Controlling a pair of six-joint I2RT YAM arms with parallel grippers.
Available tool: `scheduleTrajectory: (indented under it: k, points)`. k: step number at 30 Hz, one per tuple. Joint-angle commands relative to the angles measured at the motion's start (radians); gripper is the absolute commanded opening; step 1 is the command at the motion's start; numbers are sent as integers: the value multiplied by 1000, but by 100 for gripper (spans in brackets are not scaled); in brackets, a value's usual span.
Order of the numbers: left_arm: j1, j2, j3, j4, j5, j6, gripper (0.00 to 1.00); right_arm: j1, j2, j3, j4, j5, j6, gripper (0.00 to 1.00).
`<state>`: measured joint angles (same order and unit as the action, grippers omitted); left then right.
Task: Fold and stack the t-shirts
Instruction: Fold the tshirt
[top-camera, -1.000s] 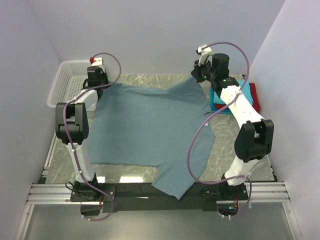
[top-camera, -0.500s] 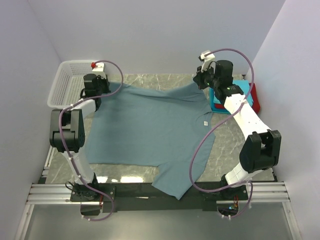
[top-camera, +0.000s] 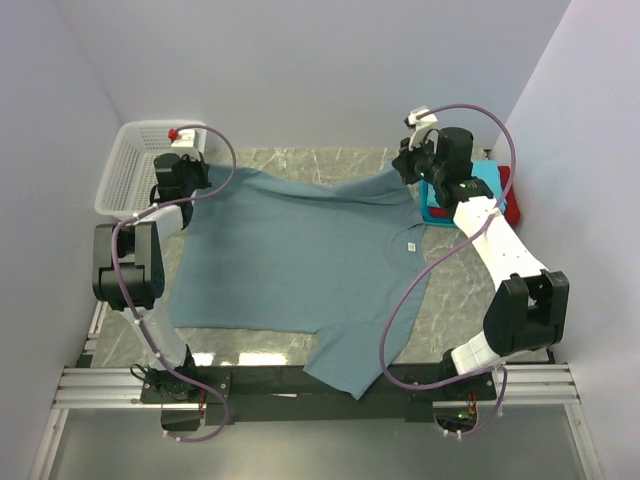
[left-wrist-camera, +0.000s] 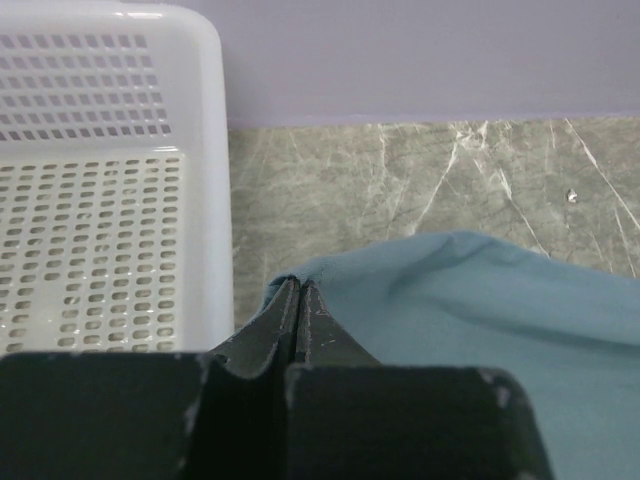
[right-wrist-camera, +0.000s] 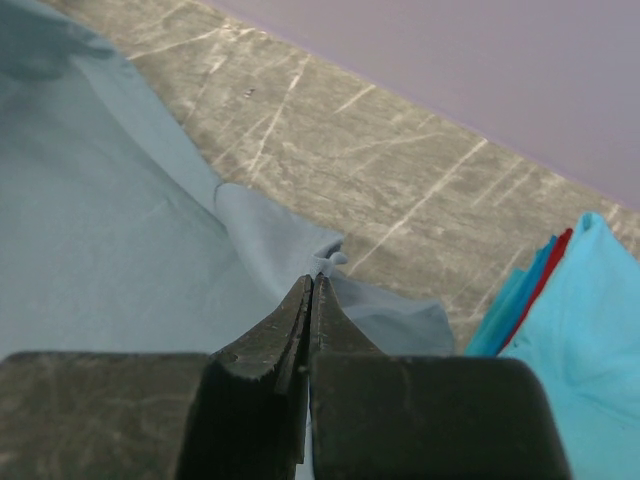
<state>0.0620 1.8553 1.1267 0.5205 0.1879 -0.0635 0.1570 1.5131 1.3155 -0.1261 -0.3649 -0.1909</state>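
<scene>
On veined marble surface (left-wrist-camera: 400, 180), soft grey-blue tee (top-camera: 300, 250) lies partly flat (far edge lifted); left fingers (left-wrist-camera: 282, 325), right fingers (right-wrist-camera: 295, 320) closed tight on far corners.

Three plain pale-lavender walls close in the space: a back wall (top-camera: 300, 70) at 12 o'clock, a left wall (top-camera: 40, 200) at 9 o'clock and a right wall (top-camera: 590, 120) at 3 o'clock. The desk (top-camera: 300, 162) has a grey-green marble-patterned top with white veins, bare along its 12 o'clock edge. A white plastic mesh basket (top-camera: 125, 165) stands at 10 o'clock, close to the left wall. At 6 o'clock silver aluminium rails (top-camera: 100, 385) run along the desk's near edge, with a dull grey panel (top-camera: 320, 450) below them. The light is even and diffuse, and shadows are faint.
</scene>
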Motion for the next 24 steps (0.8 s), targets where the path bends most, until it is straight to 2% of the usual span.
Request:
scheduleTrajectory:
  k: [1,19,24]
  points:
    - [13,-61,4,64,25,4,0,-30,-48,-10,55,26,5,0]
    - [38,-24,71,46,27,2,0,-114,1,21,85,26,18,0]
    - [44,-25,70,64,79,-35,1,-119,-22,-16,88,-46,25,0]
